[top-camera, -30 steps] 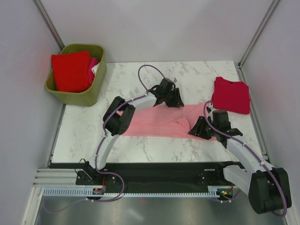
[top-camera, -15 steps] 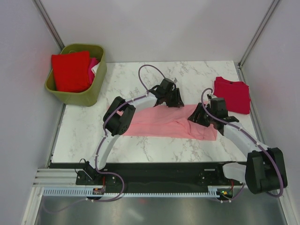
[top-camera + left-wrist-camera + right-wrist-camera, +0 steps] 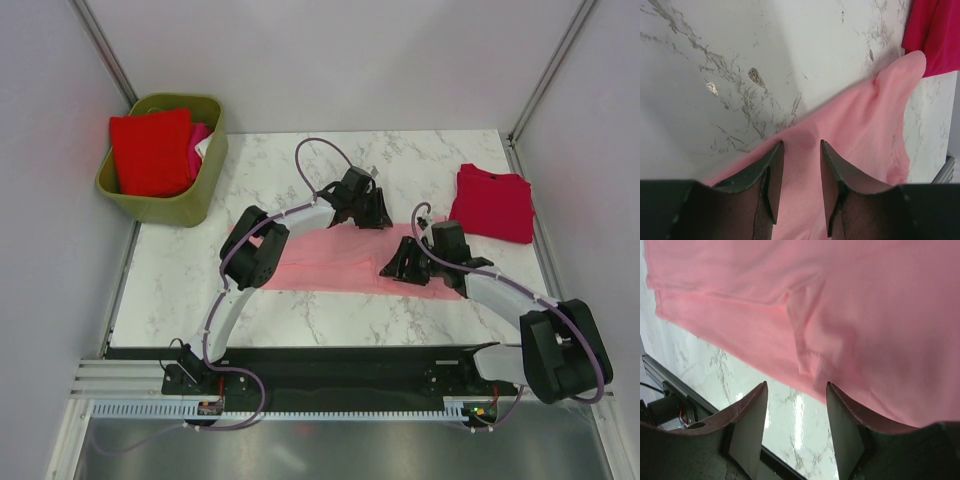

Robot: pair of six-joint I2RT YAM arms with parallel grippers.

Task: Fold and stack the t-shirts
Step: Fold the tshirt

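Note:
The light pink t-shirt lies spread flat across the middle of the marble table. My left gripper rests at its far edge, jaws parted, with pink cloth lying under and between the fingers. My right gripper is open and empty, hovering over the shirt's near edge right of centre. The dark crimson t-shirt lies folded at the back right, and its corner shows in the left wrist view. A bright red t-shirt, a hot pink one and a white one sit in the basket.
The olive-green basket stands at the table's back left corner. A black rail runs along the near edge, also seen in the right wrist view. Grey walls enclose the table on three sides.
My right gripper has swung left, from the shirt's right end to over its near edge right of centre. The left gripper has not moved.

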